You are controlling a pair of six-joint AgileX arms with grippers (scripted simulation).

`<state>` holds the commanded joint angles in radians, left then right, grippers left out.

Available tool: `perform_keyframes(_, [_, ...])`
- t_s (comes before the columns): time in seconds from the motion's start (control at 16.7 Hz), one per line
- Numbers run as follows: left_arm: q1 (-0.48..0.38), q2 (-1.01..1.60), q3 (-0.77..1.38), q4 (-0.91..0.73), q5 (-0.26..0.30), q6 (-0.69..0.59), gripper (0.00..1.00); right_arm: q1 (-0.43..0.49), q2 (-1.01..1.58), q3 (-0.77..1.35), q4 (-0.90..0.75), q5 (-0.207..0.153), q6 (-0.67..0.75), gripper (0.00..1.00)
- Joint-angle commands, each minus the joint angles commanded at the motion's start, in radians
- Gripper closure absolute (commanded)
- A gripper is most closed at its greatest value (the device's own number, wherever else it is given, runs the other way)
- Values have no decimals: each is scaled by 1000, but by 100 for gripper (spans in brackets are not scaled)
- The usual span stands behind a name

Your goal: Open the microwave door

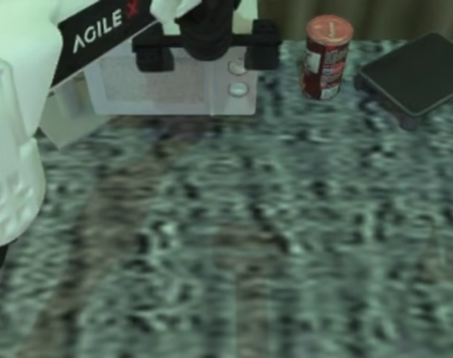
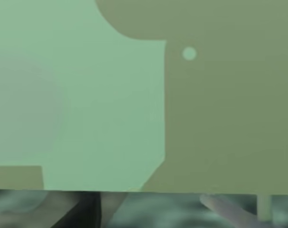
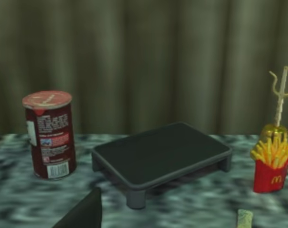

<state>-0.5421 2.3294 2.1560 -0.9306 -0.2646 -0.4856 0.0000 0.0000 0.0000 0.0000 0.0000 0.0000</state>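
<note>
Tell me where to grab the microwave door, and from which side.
Probably the thin vertical edge of the microwave door next to the knob panel, approached from the table's front. The mesh face is flat, with nothing to pinch, and no handle shows. The open left gripper hangs above it.

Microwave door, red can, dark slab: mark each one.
microwave door (image 1: 148, 89), top view, on the speckled mesh window.
red can (image 3: 51, 135), right wrist view, on the label at mid-height.
dark slab (image 3: 160, 152), right wrist view, on its flat top.
</note>
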Motion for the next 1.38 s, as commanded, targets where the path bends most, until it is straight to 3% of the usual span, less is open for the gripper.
perform_keyframes(0.24, [3, 8, -3, 9, 1, 2, 0, 0, 0, 0, 0, 0, 0, 0])
perform_keyframes(1.02, [3, 8, -3, 9, 1, 2, 98, 0, 0, 0, 0, 0, 0, 0])
perform_keyframes(1.38, [3, 8, -3, 9, 1, 2, 100, 0, 0, 0, 0, 0, 0, 0])
